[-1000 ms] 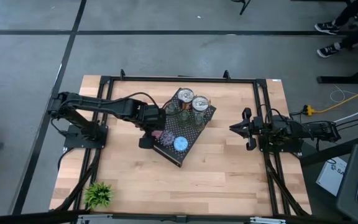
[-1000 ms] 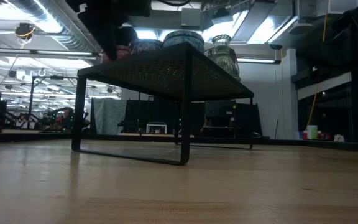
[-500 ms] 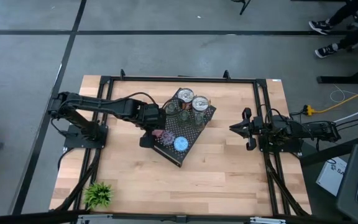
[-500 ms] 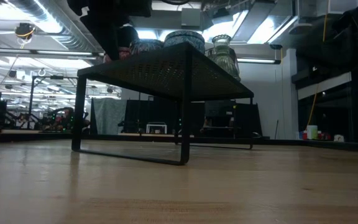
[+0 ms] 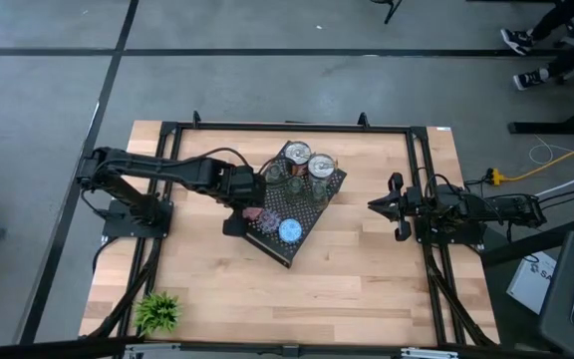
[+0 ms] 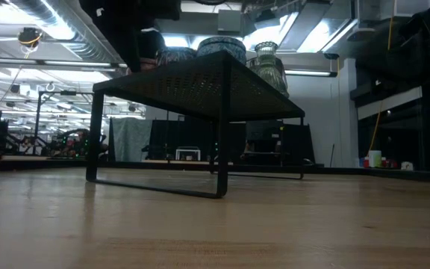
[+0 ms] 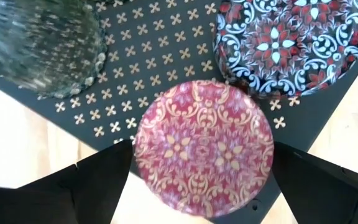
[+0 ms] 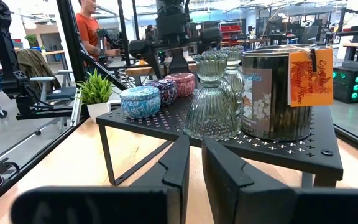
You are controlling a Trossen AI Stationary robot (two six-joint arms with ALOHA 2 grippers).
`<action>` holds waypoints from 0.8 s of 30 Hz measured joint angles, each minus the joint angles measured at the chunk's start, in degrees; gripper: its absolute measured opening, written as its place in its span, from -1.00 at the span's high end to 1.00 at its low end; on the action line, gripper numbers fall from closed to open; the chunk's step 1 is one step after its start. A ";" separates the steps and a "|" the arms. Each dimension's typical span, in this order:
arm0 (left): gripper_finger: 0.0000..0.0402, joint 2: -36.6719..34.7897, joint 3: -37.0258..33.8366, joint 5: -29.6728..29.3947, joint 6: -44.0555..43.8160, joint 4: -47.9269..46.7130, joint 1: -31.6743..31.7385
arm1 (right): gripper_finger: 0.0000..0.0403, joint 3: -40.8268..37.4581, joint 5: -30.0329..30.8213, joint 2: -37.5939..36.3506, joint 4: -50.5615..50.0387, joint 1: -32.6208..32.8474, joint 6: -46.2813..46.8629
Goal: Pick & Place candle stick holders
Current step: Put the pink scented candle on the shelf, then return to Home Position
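Several candle stick holders stand on the black perforated stand (image 5: 312, 204) at mid table. Two silver cans (image 5: 309, 160) are at its far end, with olive-green glass ones (image 5: 297, 184) beside them. A blue round (image 5: 289, 231), a dark purple-patterned round (image 7: 291, 43) and a pink round (image 7: 204, 146) are toward its near end. My left gripper (image 5: 250, 207) is over the stand's left corner, open around the pink holder. My right gripper (image 5: 375, 206) is shut and empty, to the right of the stand. My left gripper has the pink holder's round side wall (image 7: 138, 155) between its two open fingers, one on each opposite side. The fingers (image 7: 98, 180) come from above, pointing down. The holder sits upright at the stand's corner; I cannot tell whether its bottom rests on the stand.
A small green plant (image 5: 157, 311) stands at the table's near left corner. Black frame rails run along the table's left, right and far sides. A person (image 8: 92, 25) stands in the room beyond the table. Bare wood lies between the stand and the near edge.
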 joint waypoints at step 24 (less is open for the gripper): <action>-0.83 -1.44 6.88 -4.84 -2.81 -18.84 1.48 | 0.76 -0.02 0.00 0.00 0.00 0.02 0.00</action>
